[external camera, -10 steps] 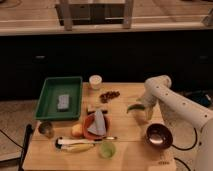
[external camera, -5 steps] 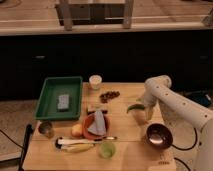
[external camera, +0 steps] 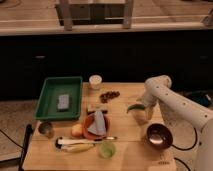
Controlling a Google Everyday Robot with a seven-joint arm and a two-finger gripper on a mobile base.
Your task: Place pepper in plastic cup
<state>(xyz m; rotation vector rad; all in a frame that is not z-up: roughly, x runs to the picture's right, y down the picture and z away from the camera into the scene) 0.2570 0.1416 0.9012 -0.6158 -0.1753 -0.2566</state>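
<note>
Camera view shows gripper [external camera: 143, 111] low over wooden table [external camera: 125, 155] at right, open at green pepper [external camera: 135, 107]. Judged before pickup. Calls next for grasping the pepper, swinging left and forward to green plastic cup [external camera: 106, 149], then releasing above its mouth.

Reaches in from the lower right edge, white arm [external camera: 182, 107] rising leftward to a rounded elbow joint [external camera: 156, 87] at its highest point. Bends sharply downward there, wrist dropping toward the tabletop. Ends in the gripper [external camera: 141, 113] (pale like the white links, fingers pointing down and slightly left), low over the wooden surface at the right side. Shows no other limb.
</note>
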